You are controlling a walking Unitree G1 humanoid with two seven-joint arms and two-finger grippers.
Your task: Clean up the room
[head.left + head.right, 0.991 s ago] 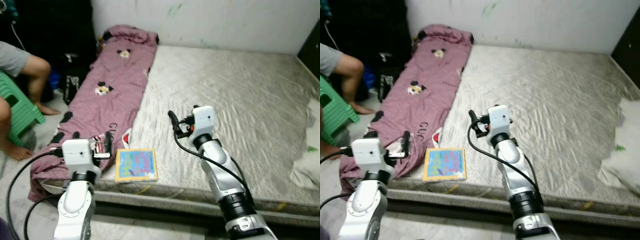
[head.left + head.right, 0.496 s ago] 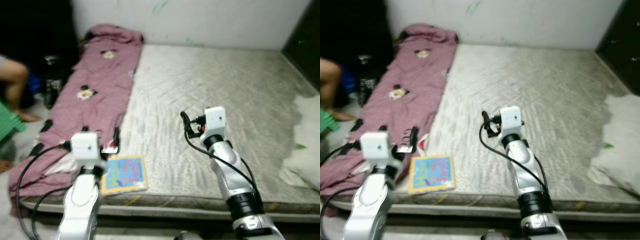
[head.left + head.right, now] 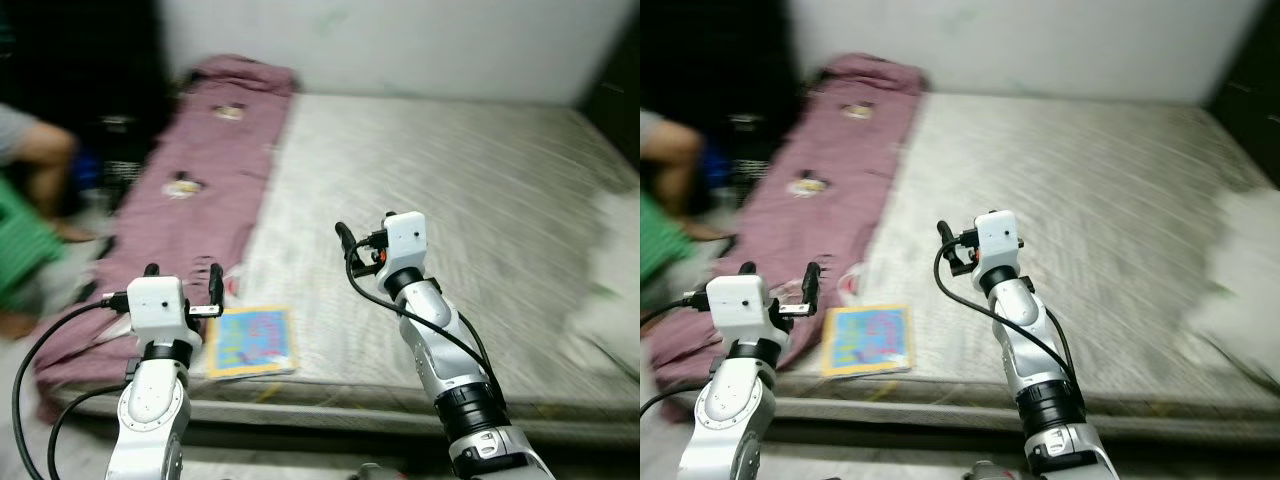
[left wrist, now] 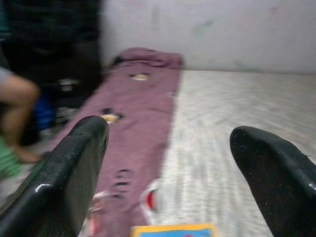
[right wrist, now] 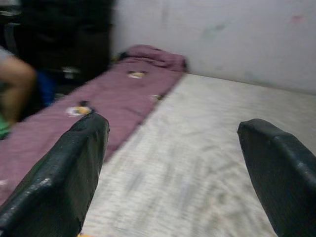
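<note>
A colourful picture book [image 3: 252,340] with a yellow border lies flat near the front edge of the grey mattress [image 3: 480,190]. A purple blanket [image 3: 200,185] with cartoon mouse prints runs along the mattress's left side and hangs off its edge. My left gripper [image 3: 183,283] is open, held in the air just left of the book, and the book's top edge [image 4: 173,230] shows low between its fingers [image 4: 74,168]. My right gripper [image 3: 358,245] is open above the middle of the mattress, right of the book, holding nothing.
A person sits at the far left, with a knee [image 3: 40,150] and a green stool [image 3: 22,250] in view. Dark bags [image 3: 110,140] stand by the wall. A blurred white pillow [image 3: 610,290] lies on the mattress's right edge.
The whole picture has swung right and then back left, so the camera turned; it is blurred now. Both arms keep their pose with fingers apart. The book lies where it was.
</note>
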